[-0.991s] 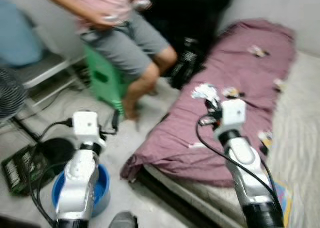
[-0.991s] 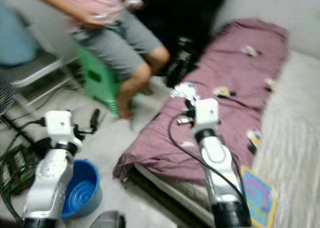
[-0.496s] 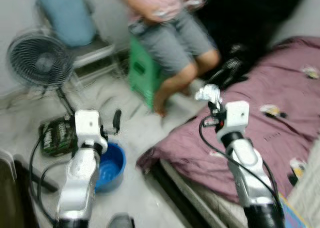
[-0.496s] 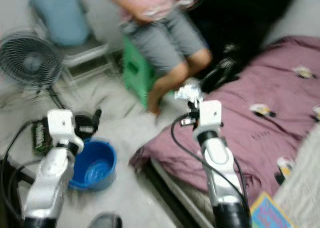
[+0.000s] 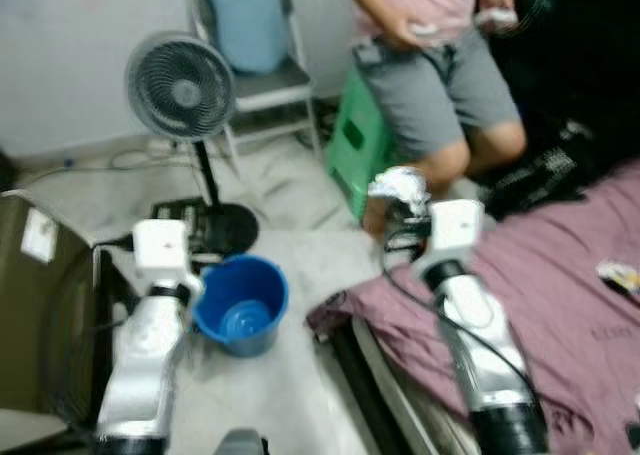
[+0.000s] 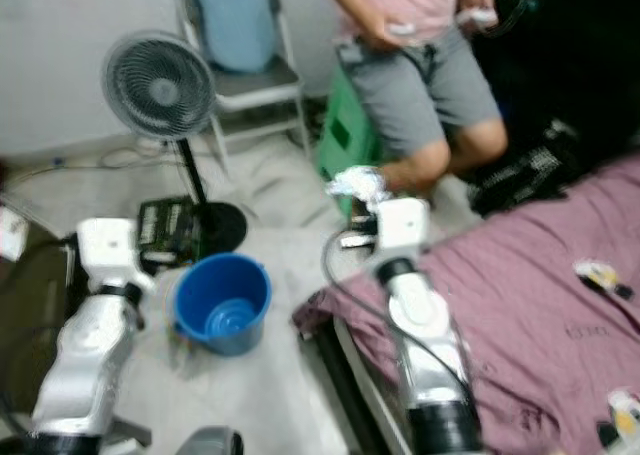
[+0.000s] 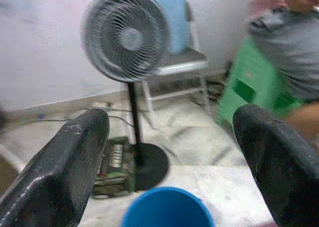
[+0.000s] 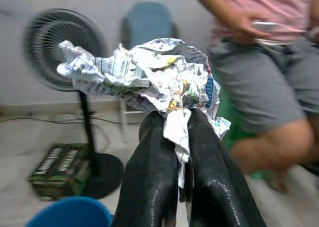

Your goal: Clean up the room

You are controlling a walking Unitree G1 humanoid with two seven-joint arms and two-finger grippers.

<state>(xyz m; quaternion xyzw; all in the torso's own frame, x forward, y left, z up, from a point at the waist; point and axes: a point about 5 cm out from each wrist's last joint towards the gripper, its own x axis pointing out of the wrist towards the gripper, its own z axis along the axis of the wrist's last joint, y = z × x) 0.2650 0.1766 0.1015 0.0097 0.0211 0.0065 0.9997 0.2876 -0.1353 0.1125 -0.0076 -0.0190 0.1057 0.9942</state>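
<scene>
My right gripper [image 8: 177, 132] is shut on a crumpled printed paper wad [image 8: 149, 75]; in the eye views the paper wad [image 5: 398, 185] is held up in the air above the near corner of the purple bed [image 5: 560, 305]. A blue bucket [image 5: 240, 303] stands on the floor to the left of the bed, below and left of the wad. My left gripper [image 7: 169, 152] is open, its black fingers [image 7: 65, 162] spread wide over the bucket rim [image 7: 167, 209]. Cartoon figures are printed on the bedcover.
A person in grey shorts [image 5: 445, 70] sits on a green stool [image 5: 355, 140] just behind my right gripper. A standing fan [image 5: 180, 80], a chair [image 5: 255, 45] and a green box [image 6: 165, 225] are behind the bucket. A brown box [image 5: 30, 305] is at the left.
The camera has swung left: bed slid right, fan, chair and bucket came toward the middle. The right gripper still holds the wad, which now sits nearer the bucket's side.
</scene>
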